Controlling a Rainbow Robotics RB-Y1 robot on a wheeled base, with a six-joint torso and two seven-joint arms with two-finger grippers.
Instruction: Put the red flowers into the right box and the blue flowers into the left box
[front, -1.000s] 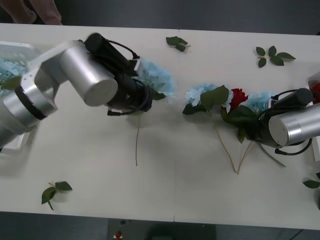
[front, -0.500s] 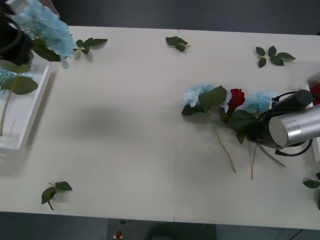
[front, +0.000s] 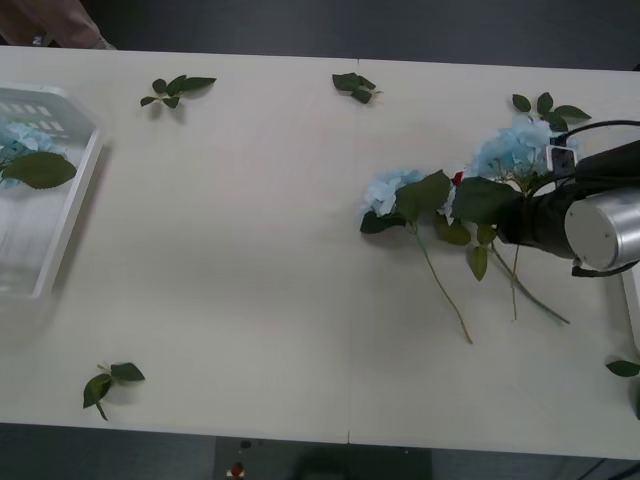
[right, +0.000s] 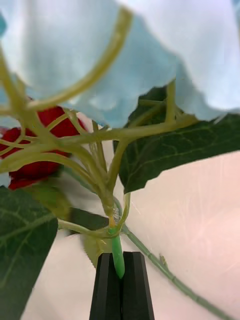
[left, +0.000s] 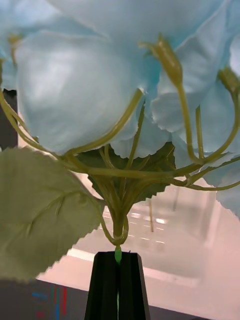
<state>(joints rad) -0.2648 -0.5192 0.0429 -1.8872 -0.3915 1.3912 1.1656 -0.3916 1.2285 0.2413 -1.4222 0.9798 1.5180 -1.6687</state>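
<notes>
Front view: white table (front: 250, 250) strewn with loose leaf sprigs (front: 177, 88).

Smooth, matt, pale table top (front: 250, 250), like painted board. Thin white plastic for the left box (front: 60, 225), a bit see-through and a little shiny. Soft cloth petals on the blue flowers (left: 100, 95), matt and faintly see-through. Bendy plastic stems (right: 117, 255), smooth and a bit shiny. Cloth leaves (right: 175, 150), matt, with pressed-in veins and saw-cut edges. Dark red cloth on the red flowers (right: 30, 170), looking soft. Black fingers of the right gripper (right: 120, 285) matt and smooth, like hard rubber or plastic; same look on the left gripper (left: 118, 287). Brushed silver metal on the right arm (front: 610, 230), with a soft shine, beside black matt parts.
</notes>
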